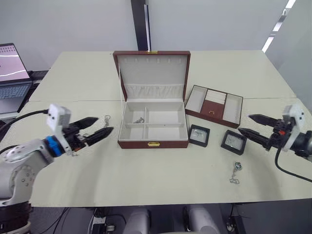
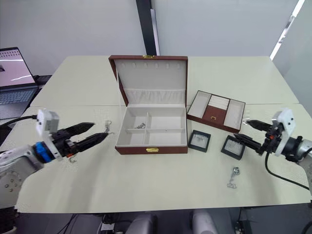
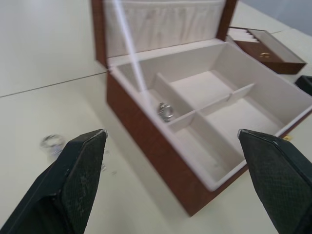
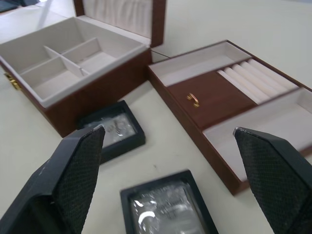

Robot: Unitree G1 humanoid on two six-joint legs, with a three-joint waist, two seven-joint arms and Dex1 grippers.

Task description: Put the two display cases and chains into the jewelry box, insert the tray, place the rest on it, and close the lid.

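Jewelry box (image 1: 153,127) stands mid-table, lid (image 1: 152,74) upright, gold clasp on the near wall. One chain (image 1: 140,120) lies in its rear-left compartment; the other compartments show bare cream lining. Tray (image 1: 214,106) sits on the table just right of the box's rear corner, slightly angled, its left corner against the box's side.

Two display cases lie flat in front of the tray: one (image 1: 199,135) just off the box's front-right corner, the other (image 1: 233,142) further right, a gap between them. A second chain (image 1: 235,173) lies nearer the front edge, open table around it. A third chain (image 1: 106,117) lies left of the box.

Left gripper (image 1: 98,127) hovers left of the box, fingers apart, empty. Right gripper (image 1: 254,126) hovers right of the cases, fingers apart, empty.

Surface: pale cream table (image 1: 146,175). Laptop (image 1: 12,78) at far left; grey wall behind.
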